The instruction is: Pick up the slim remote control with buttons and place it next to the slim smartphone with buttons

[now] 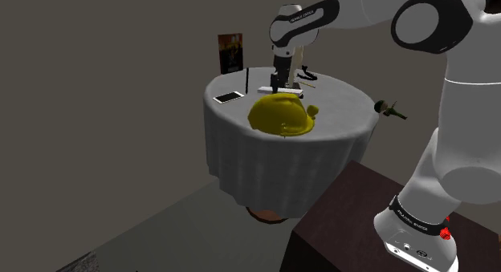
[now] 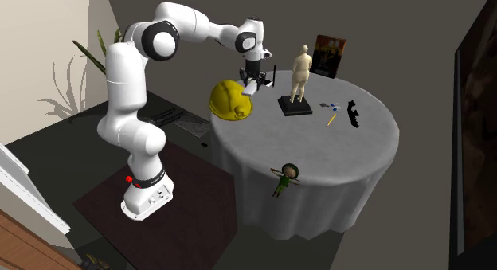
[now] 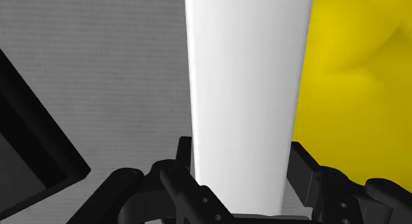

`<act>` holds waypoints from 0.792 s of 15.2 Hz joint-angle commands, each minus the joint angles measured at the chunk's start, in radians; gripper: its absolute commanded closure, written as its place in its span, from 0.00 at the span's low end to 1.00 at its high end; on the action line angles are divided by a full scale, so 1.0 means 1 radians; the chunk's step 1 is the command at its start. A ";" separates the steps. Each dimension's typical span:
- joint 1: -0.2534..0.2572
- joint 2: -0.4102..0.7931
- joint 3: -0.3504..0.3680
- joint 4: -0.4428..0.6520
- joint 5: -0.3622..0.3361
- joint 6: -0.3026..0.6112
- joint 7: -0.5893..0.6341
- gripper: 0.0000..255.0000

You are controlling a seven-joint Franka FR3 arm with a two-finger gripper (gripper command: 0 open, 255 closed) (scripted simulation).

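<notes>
We find the end effector (image 3: 241,160) clenched on the white remote control (image 3: 244,77), gripping it by its two long sides. It stands low over the worktop (image 1: 341,110). We cannot tell whether the remote control is resting on the cloth or has been lifted clear of it. A yellow hard hat (image 1: 281,114) lies dome up just beside the remote control, near the worktop edge facing the stand. The smartphone (image 1: 229,96) lies flat near the worktop edge at the shoulder view's left, apart from the end effector. A statuette (image 2: 299,77) stands near the middle of the worktop, and a framed picture (image 2: 329,55) stands upright at the far edge.
</notes>
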 commanded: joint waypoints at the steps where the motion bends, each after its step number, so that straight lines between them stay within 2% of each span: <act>1: 0.025 0.017 0.016 0.022 0.004 -0.006 0.041 1.00; 6: 0.080 0.066 0.049 0.098 0.010 -0.029 0.135 1.00; 12: 0.079 0.090 0.055 0.050 0.022 0.040 0.126 1.00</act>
